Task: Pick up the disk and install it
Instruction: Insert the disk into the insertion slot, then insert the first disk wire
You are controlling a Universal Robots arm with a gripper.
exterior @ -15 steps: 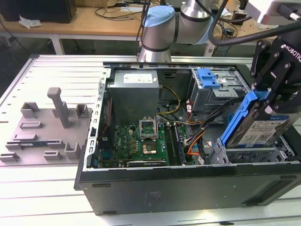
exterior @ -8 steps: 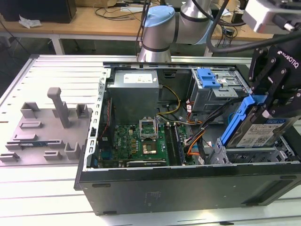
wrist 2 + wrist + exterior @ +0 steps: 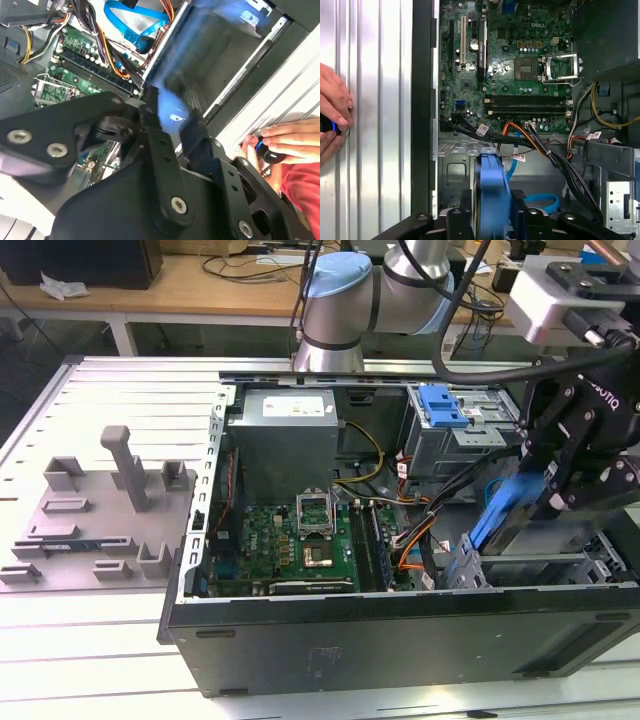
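- A workshop: a pale ribbed aluminium desk carries an open black-and-grey computer case lying on its side, with cluttered wooden benches behind it.
- The black two-fingered hand is just letting go of the disk, a flat silver hard drive in a bright blue plastic bracket. In the first wrist view its fingers stand on both sides of the blue frame.
- The disk is on edge, tilted, over the case's corner at the exterior view's right, just above an empty grey metal drive bay. I cannot tell whether it touches the bay.
- I'd judge it stiff, dense for its size and sensitive to knocks. The plastic bracket probably flexes a little and looks smooth, so a squeeze across the broad faces seems safest.
- Just beside it run bundled black and orange cables, with the green motherboard beyond them.
- Further off sit the grey boxy power supply and a grey drive cage with a blue latch.
- Outside the case wall, a person's fingers rest on a small dark object on the desk.
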